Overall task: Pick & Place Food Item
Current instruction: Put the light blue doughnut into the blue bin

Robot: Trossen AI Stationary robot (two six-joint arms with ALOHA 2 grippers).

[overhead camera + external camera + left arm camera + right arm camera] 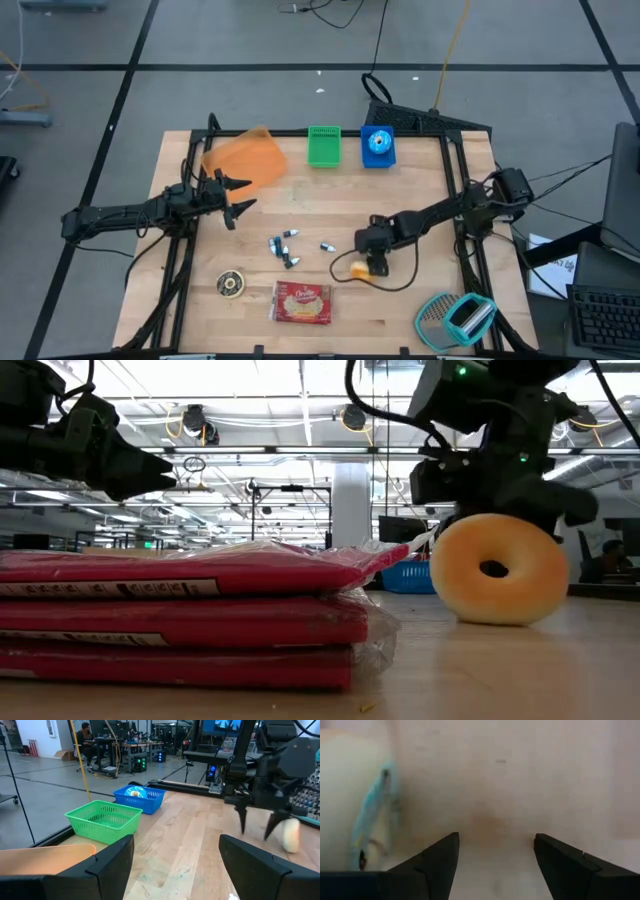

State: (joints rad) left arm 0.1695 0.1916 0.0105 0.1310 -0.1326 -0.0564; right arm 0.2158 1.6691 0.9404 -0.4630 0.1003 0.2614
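Observation:
A yellow donut [498, 568] stands on its edge on the wooden table [420, 300], its hole facing the near edge; it also shows right of centre in the high view [355, 270]. My right gripper [377, 260] hangs open just above and beside the donut, fingers slanting steeply down [255, 832]. Only bare wood lies between the fingers [495, 855]. My left gripper [240, 198] waits open at the table's left, pointing level.
A red packet of popcorn [303, 303] lies near the front edge. Small bottles [285, 248] lie mid-table, with a small round item [231, 285] to their front left. At the back stand an orange plate [245, 157], a green basket [323, 146] and a blue basket [378, 147]. A teal-framed grater [457, 318] sits front right.

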